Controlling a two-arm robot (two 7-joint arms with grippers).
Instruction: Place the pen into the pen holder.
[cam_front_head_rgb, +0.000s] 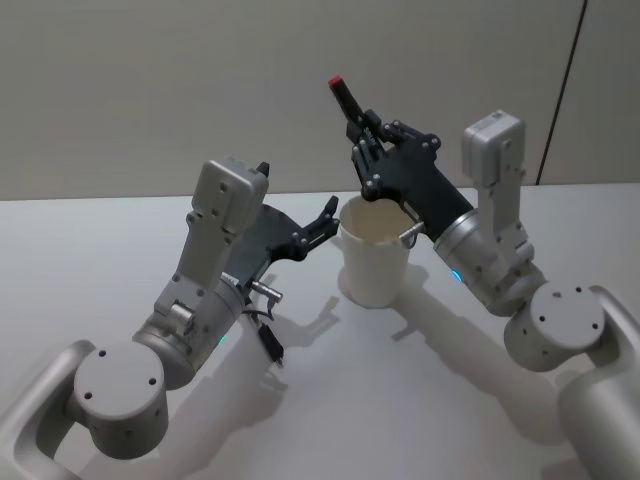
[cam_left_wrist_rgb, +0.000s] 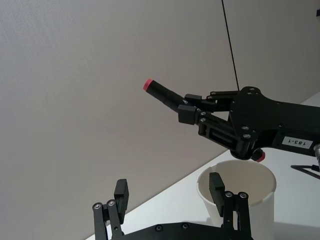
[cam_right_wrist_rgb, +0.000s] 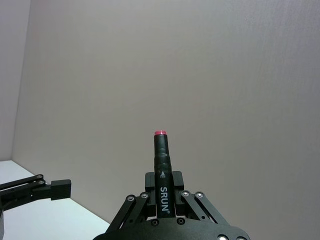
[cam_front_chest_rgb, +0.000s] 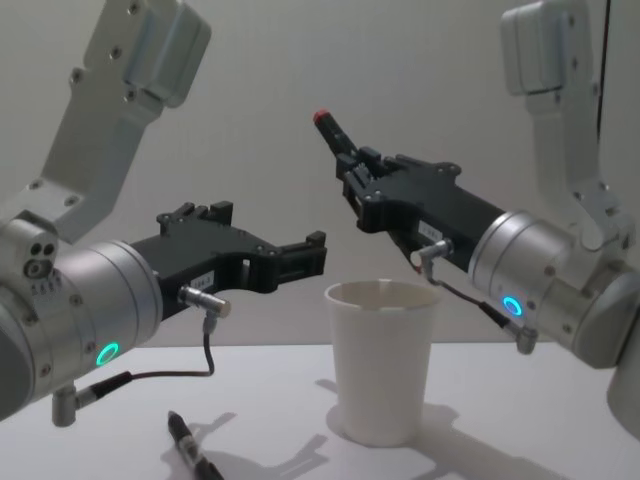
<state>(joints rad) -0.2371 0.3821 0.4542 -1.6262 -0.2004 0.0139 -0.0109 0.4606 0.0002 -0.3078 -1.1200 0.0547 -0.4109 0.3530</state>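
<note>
My right gripper (cam_front_head_rgb: 366, 138) is shut on a black pen (cam_front_head_rgb: 346, 98) with a red end. It holds the pen tilted, red end up, above the far rim of the pen holder (cam_front_head_rgb: 375, 255), a white paper cup standing upright on the table. In the right wrist view the pen (cam_right_wrist_rgb: 161, 160) sticks out from between the closed fingers (cam_right_wrist_rgb: 172, 181). My left gripper (cam_front_head_rgb: 322, 222) is open and holds nothing, hovering just left of the cup's rim. From the chest, the pen (cam_front_chest_rgb: 330, 130) and right gripper (cam_front_chest_rgb: 355, 172) are above the cup (cam_front_chest_rgb: 382, 370), and the left gripper (cam_front_chest_rgb: 312, 255) is to its left.
A second black pen (cam_front_head_rgb: 272, 345) lies on the white table (cam_front_head_rgb: 420, 400) under my left arm, also seen low in the chest view as a pen (cam_front_chest_rgb: 190, 450). A plain wall stands behind the table.
</note>
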